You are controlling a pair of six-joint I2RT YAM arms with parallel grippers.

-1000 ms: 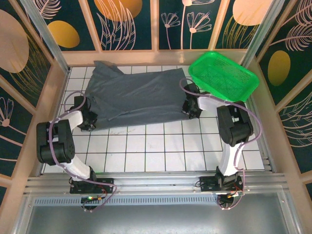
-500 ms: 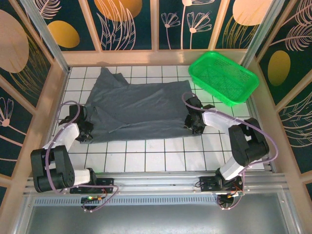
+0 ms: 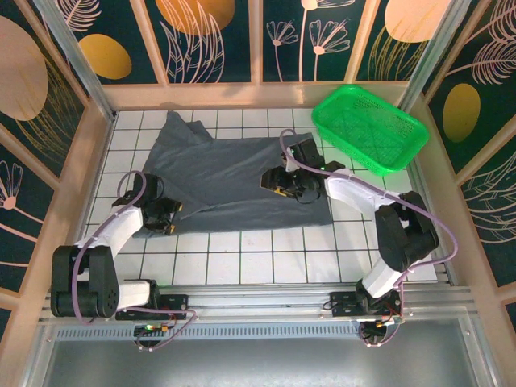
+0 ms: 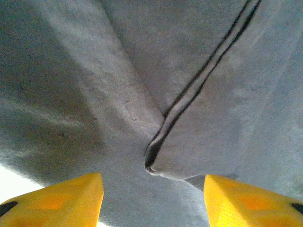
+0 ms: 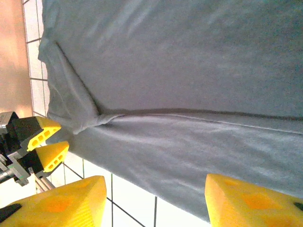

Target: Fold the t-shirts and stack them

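From overhead, the t-shirt (image 3: 226, 173) lay spread on the tiled table (image 3: 266, 250), running from the middle out toward 11 o'clock, where one corner poked up. It was close beside the green basket (image 3: 347, 147) at 2 o'clock. It was not quite flat: a crease ran across it, and a small tuck sat near its 8 o'clock edge.

The left gripper (image 3: 169, 214) sat at that 8 o'clock edge, just over the cloth. Through its wrist camera I saw its yellow fingers (image 4: 61, 198) standing well apart, with nothing pinched between them. The hem fold lay just ahead of the tips. The right gripper (image 3: 274, 184) hung over the shirt's 3 o'clock half, its jaws likewise parted and empty, with grey cloth and a strip of tile below.

I judged that we were at the end of laying the shirt out, with the first fold not yet begun and nothing stacked.

The next move called for both grippers to take a fresh hold on matching edges. I would have the left drop onto the hem in front of it, and send the right out to the shirt's far side edge. Each pinch had to catch one layer only, or the tuck at 8 o'clock would be folded in.
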